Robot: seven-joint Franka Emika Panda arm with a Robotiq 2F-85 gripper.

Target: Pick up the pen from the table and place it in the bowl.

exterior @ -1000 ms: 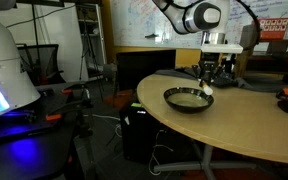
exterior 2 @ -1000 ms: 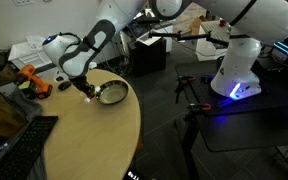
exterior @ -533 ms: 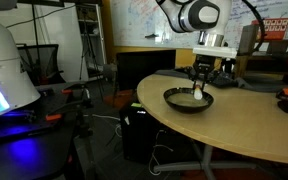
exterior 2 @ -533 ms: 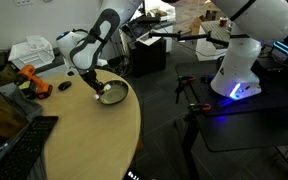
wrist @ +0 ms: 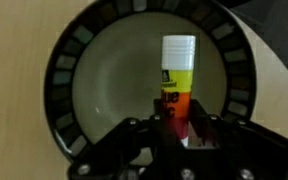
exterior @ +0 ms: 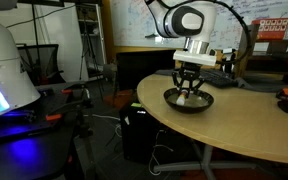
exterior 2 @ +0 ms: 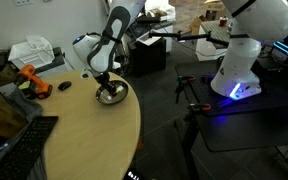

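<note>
Cluttered lab with a whiteboard [exterior: 149, 25] behind and a light tan table [exterior: 239, 125] curving across the foreground. Near the table's rounded edge, a wide shallow bowl [exterior: 168, 97], dark outside and pale inside. Directly above it, the pincer [exterior: 189, 92] at the end of a white arm [exterior: 187, 20].

One second ago, beside the bowl over bare table; half a second ago, at the rim; now centred over the bowl. Judged from this: carrying done, pen off the table and above its target, release the only step left.

Wrist view, looking straight down into the bowl [wrist: 64, 60]: patterned rim ringing a pale, shiny inside. Pincer [wrist: 176, 130] closed on the lower end of the pen, a stubby one with a white cap, yellow band and orange body, cap end out over the bowl's inside. Impossible to tell from here whether touching the bowl's floor or hanging clear.

Both exterior views: pen small but visible in the pincer. Shown too, the pincer [exterior 2: 102, 86] low and close above the bowl [exterior 2: 119, 96], and the bowl's place near the table's [exterior 2: 74, 140] edge.
</note>
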